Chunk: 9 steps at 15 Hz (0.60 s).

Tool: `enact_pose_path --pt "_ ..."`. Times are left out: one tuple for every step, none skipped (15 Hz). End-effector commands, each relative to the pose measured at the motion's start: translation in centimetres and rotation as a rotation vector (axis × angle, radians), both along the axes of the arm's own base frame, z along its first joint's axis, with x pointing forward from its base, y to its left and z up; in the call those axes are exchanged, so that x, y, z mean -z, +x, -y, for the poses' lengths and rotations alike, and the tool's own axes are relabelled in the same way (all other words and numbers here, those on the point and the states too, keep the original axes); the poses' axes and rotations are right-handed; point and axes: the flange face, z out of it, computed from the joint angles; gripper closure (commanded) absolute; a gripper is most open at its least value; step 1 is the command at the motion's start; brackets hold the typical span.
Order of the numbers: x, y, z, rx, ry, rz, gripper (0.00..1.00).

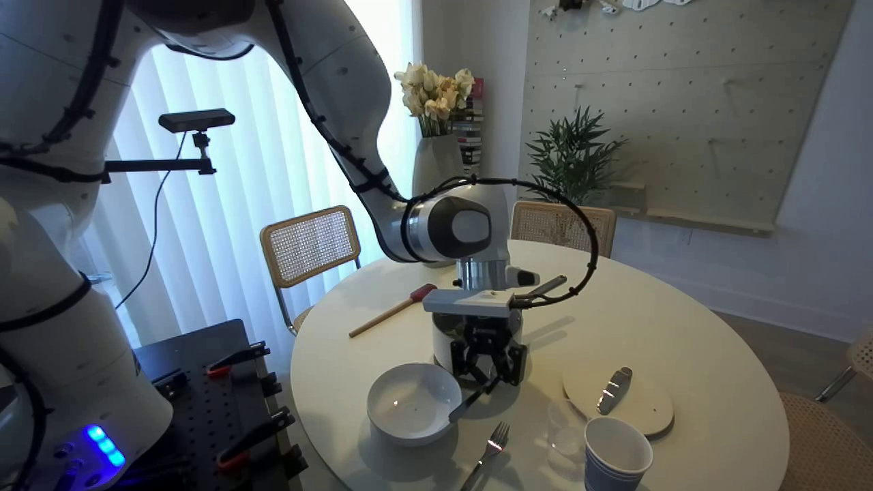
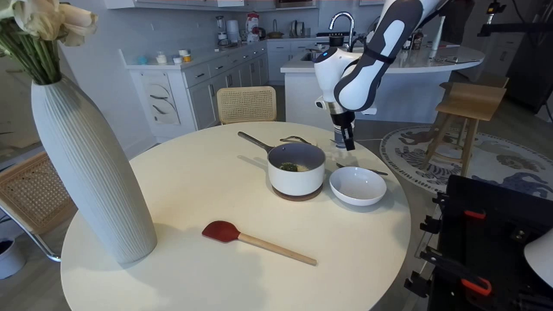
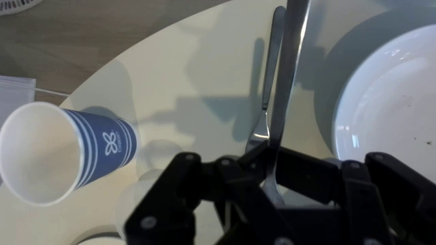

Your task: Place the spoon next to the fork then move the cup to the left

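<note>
White bowl [image 3: 388,102] fills the right edge of the wrist view; my black gripper [image 3: 274,157] sits bottom centre, jaws clamped tight; blue cup [image 3: 91,149] at left, for later. Pinched there is the spoon [image 3: 289,68], handle toward the top edge, fork [image 3: 270,68] lying just left. I'd ease right, between fork and bowl, lower slowly with handles parallel, then release gently.

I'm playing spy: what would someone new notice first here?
Probably the big robot arm hanging over the round table, its end effector gripping the spoon near the fork. Then maybe the tall flower vase standing on the table, and the red-headed spatula lying there too.
</note>
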Motion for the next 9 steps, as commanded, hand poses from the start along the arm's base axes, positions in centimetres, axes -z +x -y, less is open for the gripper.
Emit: enact_pose_path --pt "0.8 0.8 0.2 -0.066 -0.016 -0.024 1.00" --pt "1.1 0.8 0.0 -0.077 -0.019 -0.029 1.00" --pt "1.4 0.7 0.0 -0.086 -0.022 -0.031 1.00" --pt "1.7 0.6 -0.1 -0.094 -0.023 -0.037 1.00" --pt "2.1 0.5 -0.2 -0.098 -0.023 -0.043 1.00" --pt "2.4 0.4 -0.2 -0.100 -0.024 -0.045 1.00" --pt "2.6 0.3 -0.2 -0.103 -0.025 -0.049 1.00" --pt "2.9 0.1 -0.1 -0.103 -0.024 -0.053 1.00" --pt "3.1 0.0 -0.1 -0.102 -0.022 -0.057 1.00"
